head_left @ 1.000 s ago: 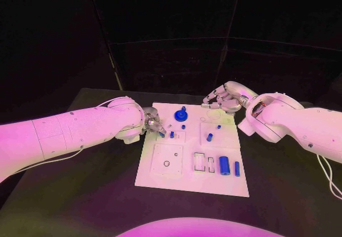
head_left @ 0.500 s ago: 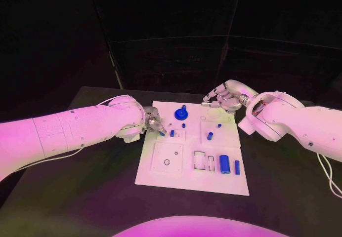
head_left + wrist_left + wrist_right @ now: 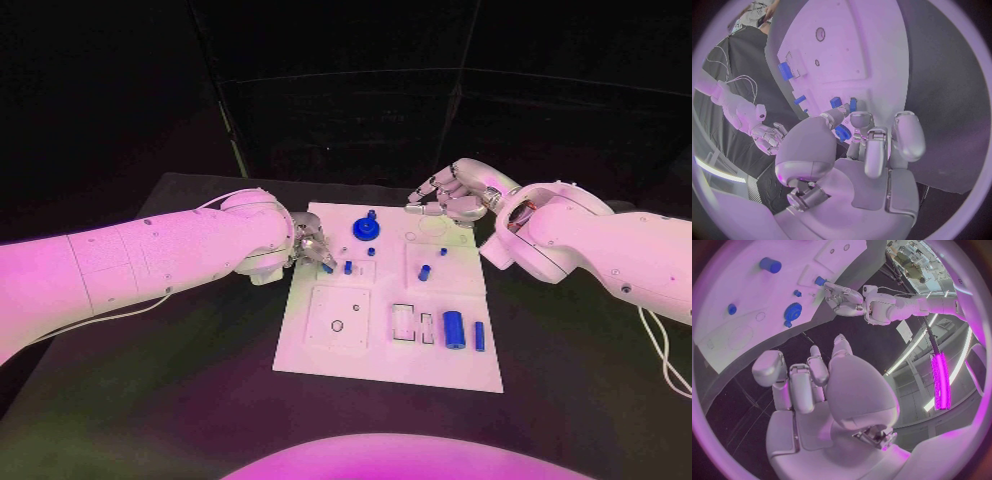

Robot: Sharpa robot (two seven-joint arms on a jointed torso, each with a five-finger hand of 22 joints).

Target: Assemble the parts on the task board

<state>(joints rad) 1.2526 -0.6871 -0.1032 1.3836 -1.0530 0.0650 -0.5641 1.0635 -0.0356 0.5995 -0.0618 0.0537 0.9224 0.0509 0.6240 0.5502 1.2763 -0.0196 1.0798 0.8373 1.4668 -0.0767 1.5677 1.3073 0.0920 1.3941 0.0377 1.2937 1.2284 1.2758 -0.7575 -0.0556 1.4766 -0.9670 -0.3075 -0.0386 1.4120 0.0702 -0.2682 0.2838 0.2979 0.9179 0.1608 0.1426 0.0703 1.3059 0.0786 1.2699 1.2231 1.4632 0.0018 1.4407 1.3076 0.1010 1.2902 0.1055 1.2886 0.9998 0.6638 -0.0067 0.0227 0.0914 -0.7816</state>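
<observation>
Nothing much moved. Our left hand (image 3: 307,248) still pinches a small part (image 3: 327,267) over the board (image 3: 346,355); our right hand (image 3: 450,200) stays curled, holding nothing.

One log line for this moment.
left hand: at board left edge, by blue peg | right hand: empty, over far corner

White task board (image 3: 335,355) — blue parts (image 3: 454,331).
</observation>
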